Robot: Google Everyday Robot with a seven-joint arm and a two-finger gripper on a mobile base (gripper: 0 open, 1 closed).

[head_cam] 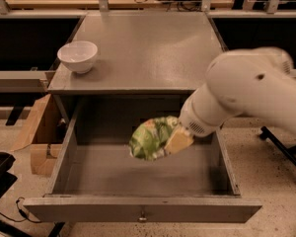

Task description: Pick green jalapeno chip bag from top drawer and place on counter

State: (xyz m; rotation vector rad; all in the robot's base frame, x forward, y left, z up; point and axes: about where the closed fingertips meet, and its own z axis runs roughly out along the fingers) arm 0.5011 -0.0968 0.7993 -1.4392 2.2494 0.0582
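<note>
The top drawer point(197, 209) is pulled out fully from under the desk point(148, 48), and its front panel with the small knob point(142, 216) is the edge nearest to the camera. Inside the drawer the floor is bare, so there is free room on the left side and along the front wall. The gripper point(171, 142) hangs over the middle of the drawer, a little to the right and below the front edge of the desk. Its tan fingers point(180, 141) are clenched on the right end of the green jalapeno chip bag point(149, 138). The bag is in the air above the drawer floor, and I cannot tell if it touches the floor. Its long axis goes about left to right, a little tilted, and the free end points to the lower left. The white arm point(246, 93) comes in from the right and covers the right front corner of the desk. A white bowl point(78, 56) stands near the left edge of the desk, well apart from the bag. A cardboard box point(39, 132) stands on the ground just beside the left side of the drawer.
</note>
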